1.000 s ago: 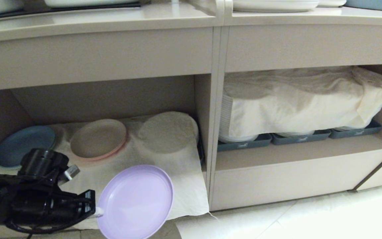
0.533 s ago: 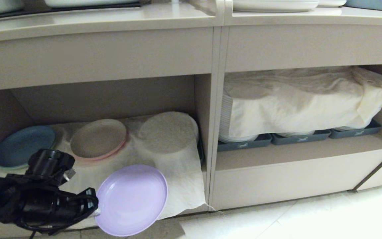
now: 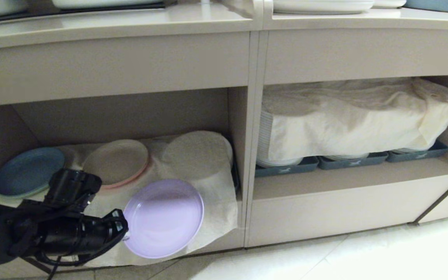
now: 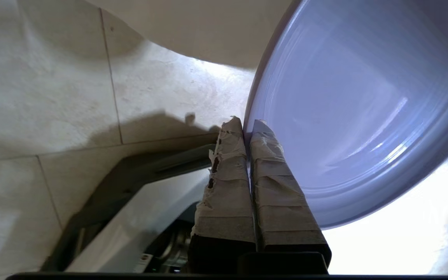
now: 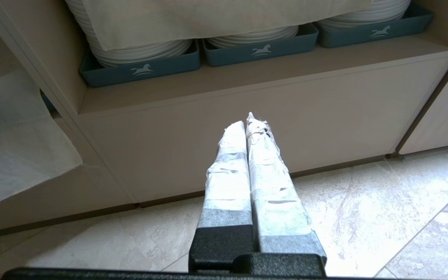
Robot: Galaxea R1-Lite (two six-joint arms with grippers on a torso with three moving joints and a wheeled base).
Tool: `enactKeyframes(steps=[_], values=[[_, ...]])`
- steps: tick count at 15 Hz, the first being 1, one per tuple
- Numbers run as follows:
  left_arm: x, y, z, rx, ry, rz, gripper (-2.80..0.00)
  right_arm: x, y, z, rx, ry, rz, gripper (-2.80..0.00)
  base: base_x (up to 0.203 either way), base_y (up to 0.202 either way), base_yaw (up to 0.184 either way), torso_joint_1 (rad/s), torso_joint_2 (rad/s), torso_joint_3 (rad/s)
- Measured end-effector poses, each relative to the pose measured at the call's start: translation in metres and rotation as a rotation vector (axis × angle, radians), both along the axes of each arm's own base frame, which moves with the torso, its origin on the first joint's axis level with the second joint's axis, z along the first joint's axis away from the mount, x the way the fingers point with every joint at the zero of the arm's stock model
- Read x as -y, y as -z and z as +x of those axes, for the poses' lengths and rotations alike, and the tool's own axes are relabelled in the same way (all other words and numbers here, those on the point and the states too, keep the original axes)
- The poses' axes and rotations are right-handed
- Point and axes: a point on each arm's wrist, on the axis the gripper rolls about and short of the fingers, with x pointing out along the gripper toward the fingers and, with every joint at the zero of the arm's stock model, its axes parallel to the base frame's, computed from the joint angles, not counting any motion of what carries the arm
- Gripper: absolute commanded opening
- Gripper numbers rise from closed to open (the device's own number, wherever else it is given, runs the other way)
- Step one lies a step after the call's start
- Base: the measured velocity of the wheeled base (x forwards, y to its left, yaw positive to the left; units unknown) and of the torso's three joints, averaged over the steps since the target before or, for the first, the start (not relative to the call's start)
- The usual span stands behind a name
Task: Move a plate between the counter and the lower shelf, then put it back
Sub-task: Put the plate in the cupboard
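I am holding the lavender plate [image 3: 163,217] by its left rim with my left hand [image 3: 125,236], the two taped fingers [image 4: 265,167] pinching the rim between them. Over the last second the plate has been moving a little farther in, toward the lower shelf [image 3: 130,116]. It is now hanging tilted, its face turned toward me, in front of the cream cloth [image 3: 216,206] that is draping over the shelf's front edge. I am judging that this is the carry into the shelf, with the set-down yet to come and the return to the desk [image 3: 130,23] after that.

Farther back on the same cloth, a blue plate [image 3: 27,171] is sitting at the left, a beige-pink plate [image 3: 117,161] in the middle, and a cloth-covered round stack [image 3: 196,153] at the right. The free spot is looking like the near cloth in front of them.

The neighbouring cubby on the right is holding grey-blue trays [image 3: 348,160] of stacked white plates [image 5: 142,52] under another cloth [image 3: 356,116]. Pale stone floor tiles [image 3: 344,256] are running along the base of the beige cabinet.

My right hand [image 5: 249,122] is idling low before that right cubby, fingers pressed together on nothing.
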Motion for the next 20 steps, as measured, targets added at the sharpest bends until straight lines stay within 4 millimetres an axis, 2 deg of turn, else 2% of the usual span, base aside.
enactKeyframes(steps=[5,11,20], values=[[0.01,-0.005,0.005,0.005,-0.085,-0.06,-2.8,0.0,0.0,0.0,0.0,-0.001,0.0,-2.8,0.0,0.0,0.0,0.0,0.0,0.0],[0.013,-0.009,0.016,0.021,-0.178,-0.077,-2.8,0.0,0.0,0.0,0.0,0.0,0.0,-2.8,0.0,0.0,0.0,0.0,0.0,0.0],[0.024,-0.015,0.034,0.047,-0.223,-0.136,-2.8,0.0,0.0,0.0,0.0,0.0,0.0,-2.8,0.0,0.0,0.0,0.0,0.0,0.0]])
